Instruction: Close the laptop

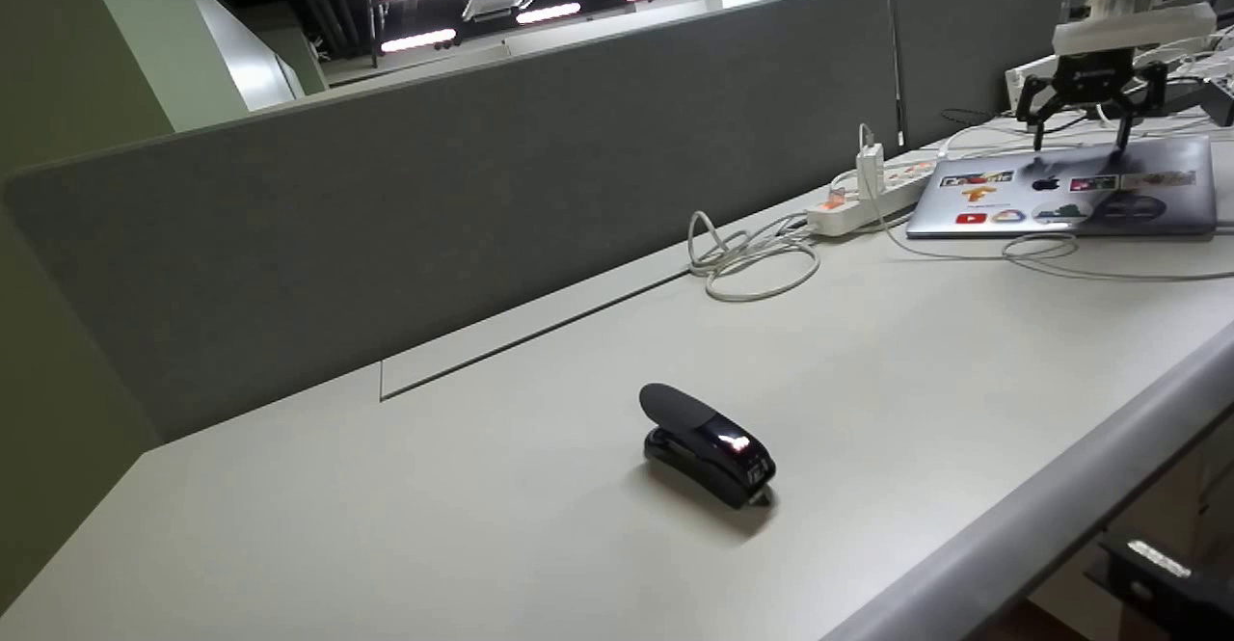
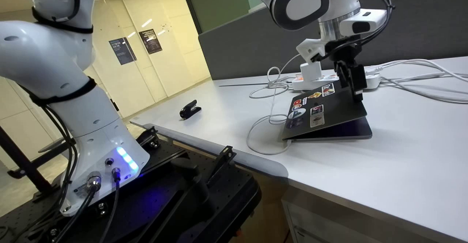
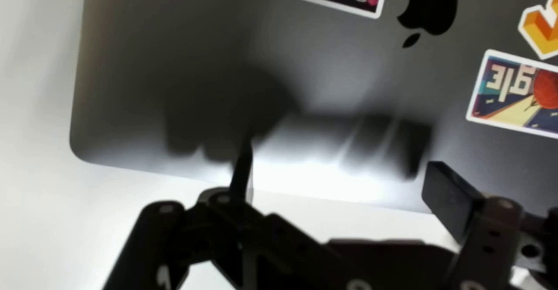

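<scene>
The laptop [image 1: 1060,194] sat on the white desk [image 2: 413,144]. Its lid [image 2: 335,107] leaned low over the bottom part [image 2: 356,129], with a gap at the free edge, so this looked like the pushing-down step, nearly done. The gripper [image 1: 1080,145] was spread wide, its fingers [image 3: 452,199] well apart, with nothing held between them. They were right by the lid's free edge; I could not tell if they touched it. Next, it likely needed to press gently down until the gap was gone.
</scene>
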`<state>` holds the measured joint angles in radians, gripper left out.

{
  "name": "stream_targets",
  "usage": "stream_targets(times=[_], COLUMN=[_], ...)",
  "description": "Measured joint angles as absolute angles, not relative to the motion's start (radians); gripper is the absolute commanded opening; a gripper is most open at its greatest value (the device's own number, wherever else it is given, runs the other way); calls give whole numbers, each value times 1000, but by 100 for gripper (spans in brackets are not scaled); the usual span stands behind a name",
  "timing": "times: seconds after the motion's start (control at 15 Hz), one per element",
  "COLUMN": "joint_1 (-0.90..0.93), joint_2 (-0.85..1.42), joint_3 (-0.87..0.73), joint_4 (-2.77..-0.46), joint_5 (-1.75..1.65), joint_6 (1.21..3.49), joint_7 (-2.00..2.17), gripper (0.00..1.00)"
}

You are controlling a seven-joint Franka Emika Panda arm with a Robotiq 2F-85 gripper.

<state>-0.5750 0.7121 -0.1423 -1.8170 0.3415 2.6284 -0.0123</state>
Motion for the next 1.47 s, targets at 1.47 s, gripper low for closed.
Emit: stream_targets(times=[1.47], joint_1=[-492], joint_2=[764], joint_3=[-197], joint_4=[-1833], joint_5=[335], joint_6=[2645], joint_7=[28], gripper=[100])
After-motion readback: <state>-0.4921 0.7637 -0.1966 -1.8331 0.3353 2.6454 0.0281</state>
